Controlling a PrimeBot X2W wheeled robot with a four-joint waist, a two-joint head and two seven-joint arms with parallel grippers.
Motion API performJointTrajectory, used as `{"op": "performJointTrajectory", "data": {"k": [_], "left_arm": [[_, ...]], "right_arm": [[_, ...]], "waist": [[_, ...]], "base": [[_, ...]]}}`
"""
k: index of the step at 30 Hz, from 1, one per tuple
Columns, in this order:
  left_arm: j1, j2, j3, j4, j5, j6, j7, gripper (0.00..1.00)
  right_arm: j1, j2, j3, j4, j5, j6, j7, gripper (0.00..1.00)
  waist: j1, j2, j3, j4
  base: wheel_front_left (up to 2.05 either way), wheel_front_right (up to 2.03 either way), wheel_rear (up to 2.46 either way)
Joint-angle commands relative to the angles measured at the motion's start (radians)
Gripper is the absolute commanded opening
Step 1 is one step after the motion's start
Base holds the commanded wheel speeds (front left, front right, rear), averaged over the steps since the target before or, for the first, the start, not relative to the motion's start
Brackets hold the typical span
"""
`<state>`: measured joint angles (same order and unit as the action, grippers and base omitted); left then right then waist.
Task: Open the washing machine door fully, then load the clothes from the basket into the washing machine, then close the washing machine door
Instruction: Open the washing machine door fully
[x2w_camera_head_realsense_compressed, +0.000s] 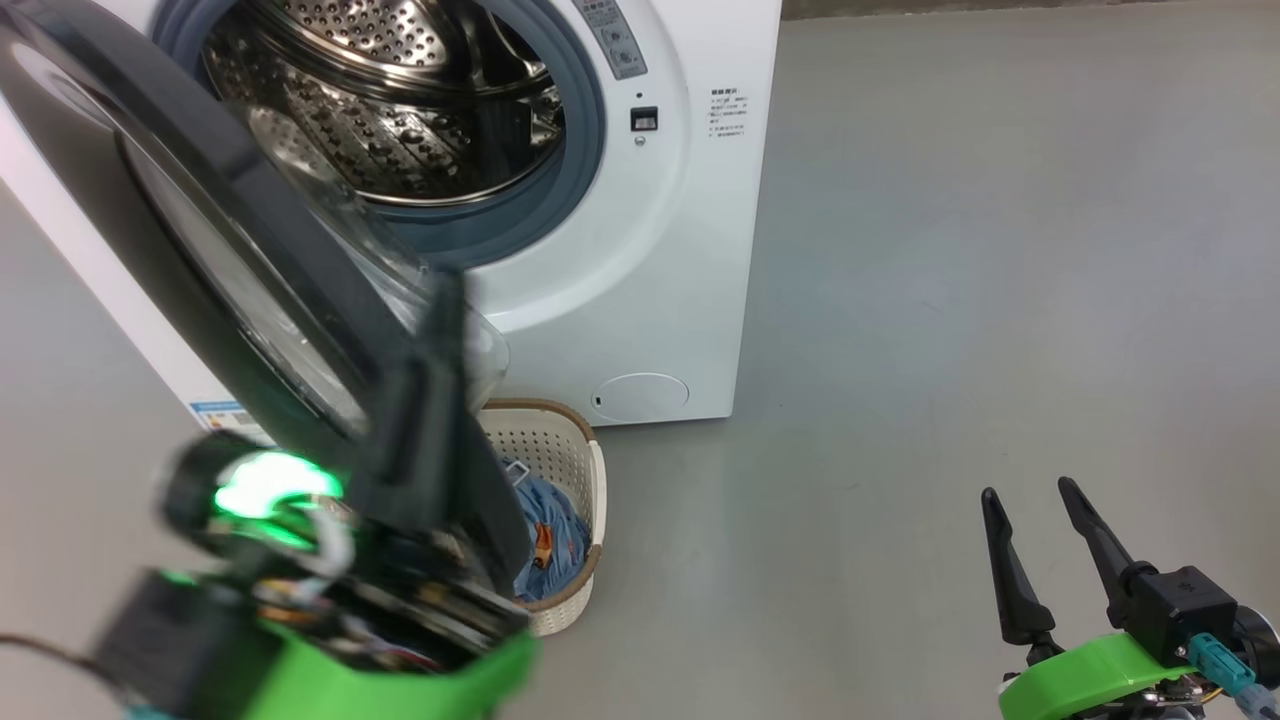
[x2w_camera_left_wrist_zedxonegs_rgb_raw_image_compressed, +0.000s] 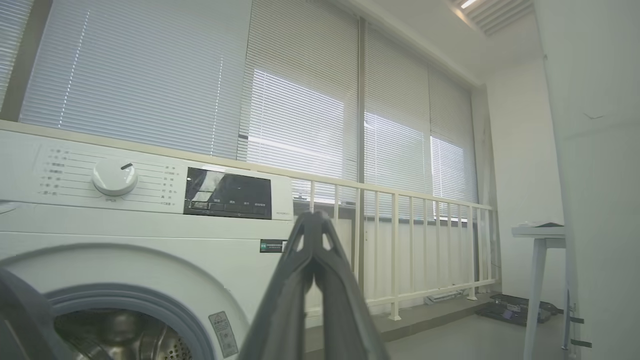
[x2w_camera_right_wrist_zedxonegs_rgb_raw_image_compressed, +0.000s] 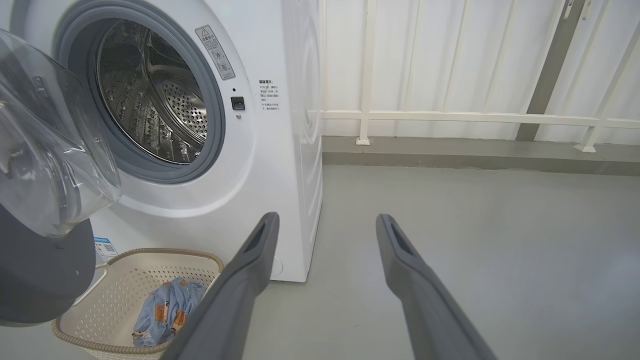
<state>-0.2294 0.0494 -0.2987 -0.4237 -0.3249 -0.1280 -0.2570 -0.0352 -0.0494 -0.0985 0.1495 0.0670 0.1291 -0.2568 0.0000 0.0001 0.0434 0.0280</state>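
The washing machine door (x2w_camera_head_realsense_compressed: 250, 250) stands swung out from the opening, its black ring and clear bowl window hanging above the basket (x2w_camera_head_realsense_compressed: 548, 448). The basket sits on the floor against the front of the washing machine (x2w_camera_head_realsense_compressed: 640, 300), just left of the round hatch (x2w_camera_head_realsense_compressed: 640, 396). In it lie the clothes (x2w_camera_head_realsense_compressed: 552, 530), a bunched blue bundle with orange prints. The steel drum (x2w_camera_head_realsense_compressed: 400, 100) is bare inside its grey gasket.

Your left gripper (x2w_camera_left_wrist_zedxonegs_rgb_raw_image_compressed: 314, 220) has its fingers pressed together with nothing between them. In the head view it is blurred and raised in front of the door's lower edge; you cannot tell whether it touches the door. Your right gripper (x2w_camera_head_realsense_compressed: 1028, 492) is spread wide and holds nothing, low over the floor and well apart from the machine.

The floor (x2w_camera_head_realsense_compressed: 950, 250) is smooth matte grey, with a few faint scuffs. Behind the machine a white railing (x2w_camera_right_wrist_zedxonegs_rgb_raw_image_compressed: 450, 117) runs along a raised grey kerb. Above it, closed slatted blinds (x2w_camera_left_wrist_zedxonegs_rgb_raw_image_compressed: 150, 75) cover tall windows, bright with daylight. At the far right a small white table (x2w_camera_left_wrist_zedxonegs_rgb_raw_image_compressed: 537, 232) stands by a white wall (x2w_camera_left_wrist_zedxonegs_rgb_raw_image_compressed: 515, 150).
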Motion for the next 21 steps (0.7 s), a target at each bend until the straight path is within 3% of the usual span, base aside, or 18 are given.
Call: {"op": "performJointTrajectory", "data": {"k": [1, 10, 21], "left_arm": [[-0.039, 0.016, -0.001, -0.023, 0.005, -0.003, -0.005, 0.0], [-0.025, 0.013, -0.185, 0.057, 0.001, -0.003, -0.005, 0.0], [0.02, 0.015, -0.218, 0.162, -0.016, -0.003, -0.005, 0.0]], "right_arm": [[-0.009, -0.002, 0.026, -0.023, 0.006, 0.002, -0.005, 1.0], [-0.017, -0.001, 0.027, -0.023, 0.008, 0.002, -0.005, 1.0], [-0.025, -0.001, 0.027, -0.02, 0.013, 0.002, -0.005, 1.0]], "waist": [[0.0, -0.0001, 0.003, -0.001], [0.0, -0.0001, 0.025, -0.011], [0.0, -0.0001, 0.049, -0.014]], "base": [[0.0, 0.0, 0.0], [0.0, 0.0, 0.0], [0.0, 0.0, 0.0]]}}
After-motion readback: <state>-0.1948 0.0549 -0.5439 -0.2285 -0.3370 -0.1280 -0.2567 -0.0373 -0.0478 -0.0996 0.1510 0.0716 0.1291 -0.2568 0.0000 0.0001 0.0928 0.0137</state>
